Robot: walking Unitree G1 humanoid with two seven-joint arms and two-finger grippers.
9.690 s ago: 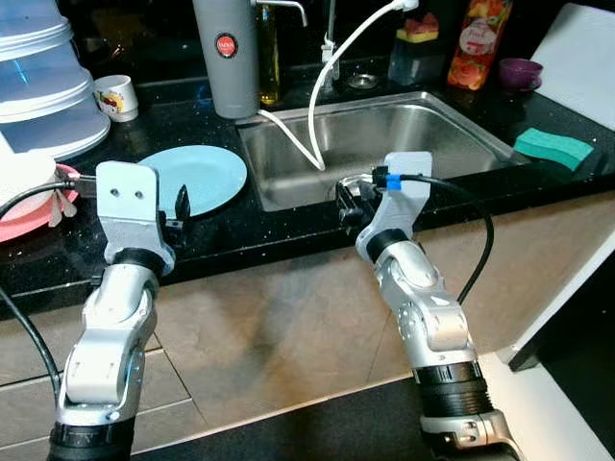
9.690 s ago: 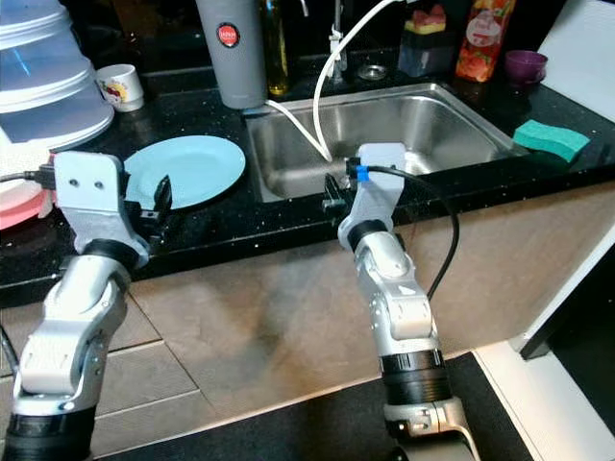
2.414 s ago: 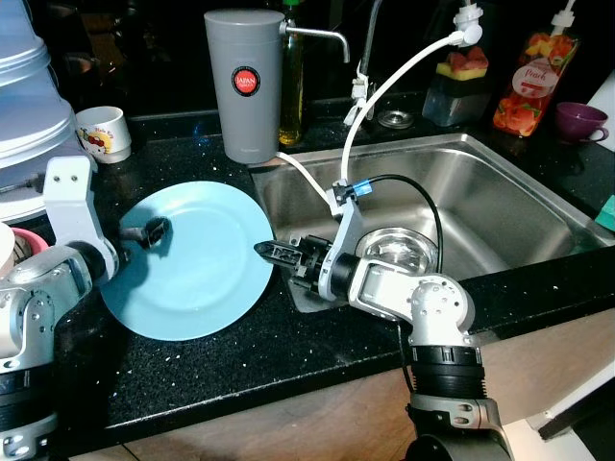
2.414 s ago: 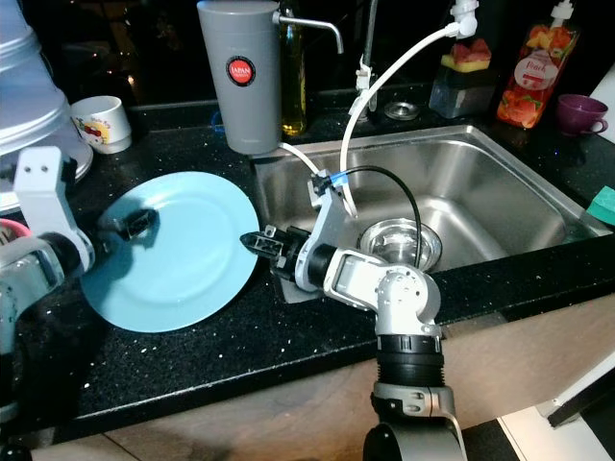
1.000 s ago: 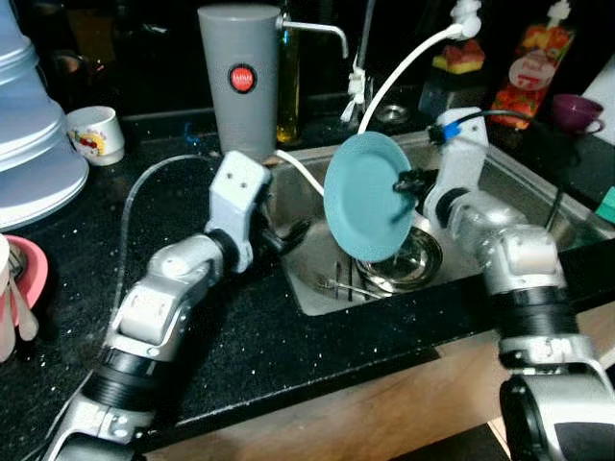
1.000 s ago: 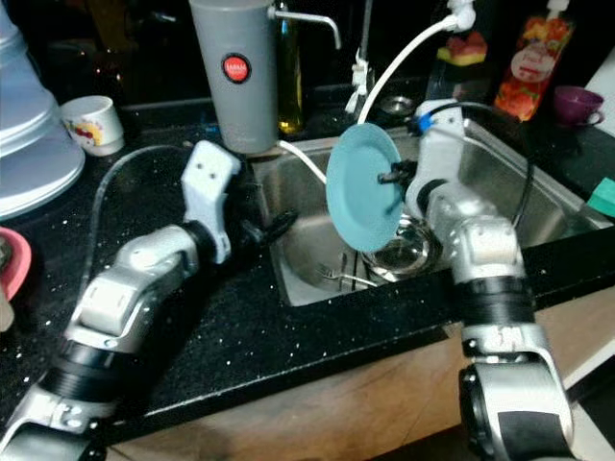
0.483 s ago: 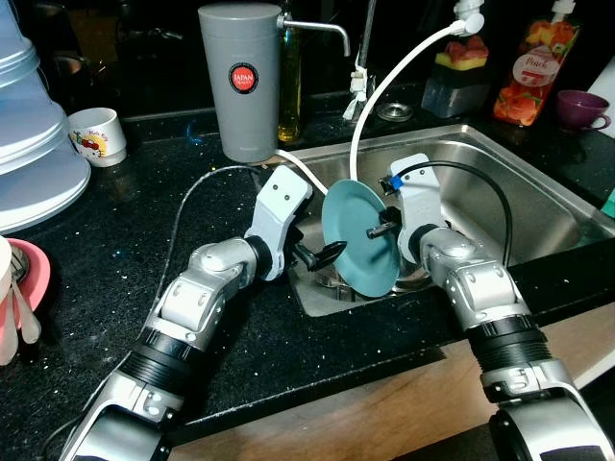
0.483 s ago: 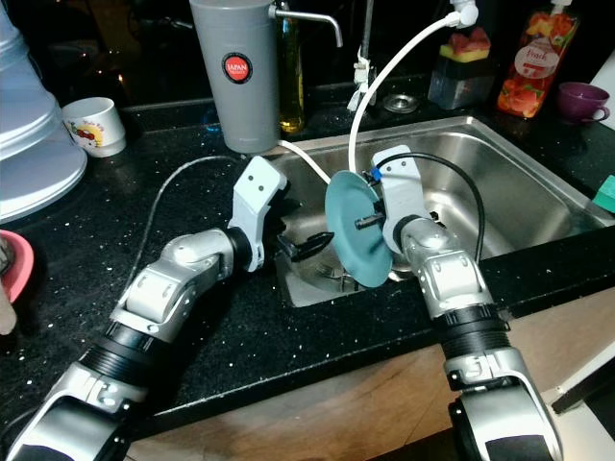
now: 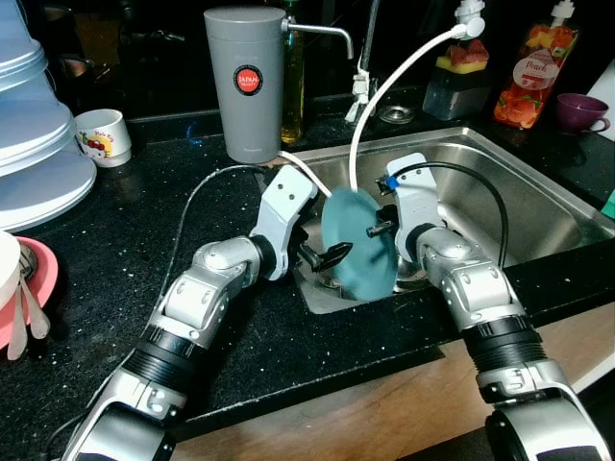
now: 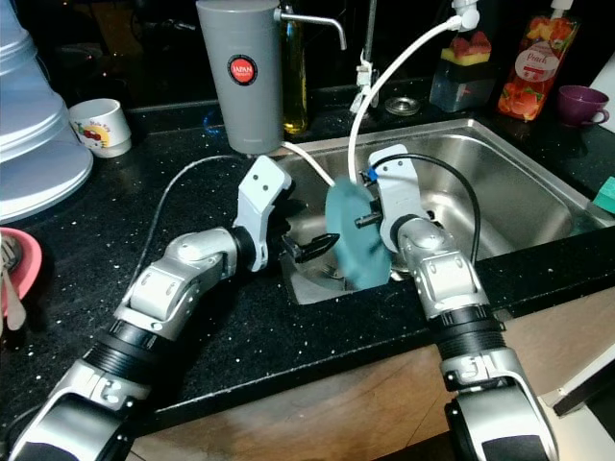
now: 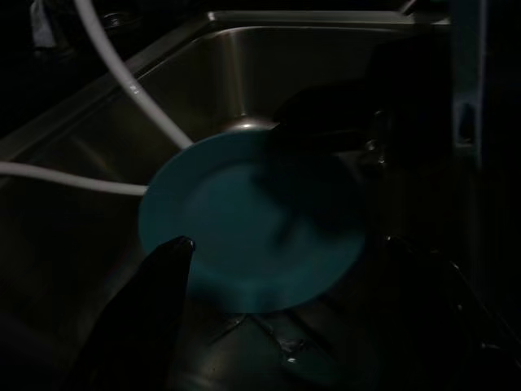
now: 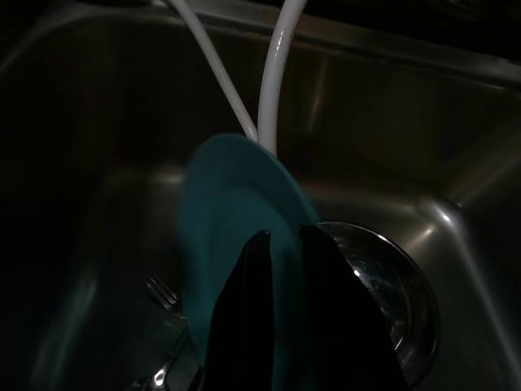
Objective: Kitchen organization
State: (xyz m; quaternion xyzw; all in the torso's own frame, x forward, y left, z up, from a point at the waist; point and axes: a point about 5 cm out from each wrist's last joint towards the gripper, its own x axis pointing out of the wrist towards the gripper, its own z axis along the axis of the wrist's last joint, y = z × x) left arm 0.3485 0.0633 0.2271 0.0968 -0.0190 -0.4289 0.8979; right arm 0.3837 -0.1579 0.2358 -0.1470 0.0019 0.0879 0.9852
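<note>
The plate, pale blue-green, stands on edge low in the left part of the sink, pinched at its rim between the two black fingers of the right gripper, which the right wrist view shows closed on either side of the rim; the left gripper sits just beside the plate's left face, one black finger visible, and whether its fingers are spread or pressed together cannot be told; as a judgement, the plate has reached the sink but has not yet been set down or let go, so lowering it flat and releasing remain, and any further tidying lies beyond that; under the plate lie a fork and other cutlery, with the round metal bowl just to its right, so the plate would likely rest on these and could rock or clatter; two white hoses hang into the sink close behind the plate and could catch on it; farther out on the black counter stand a grey jug, a mug at far left, stacked white tubs, a pink dish, a soap bottle and a purple cup.
</note>
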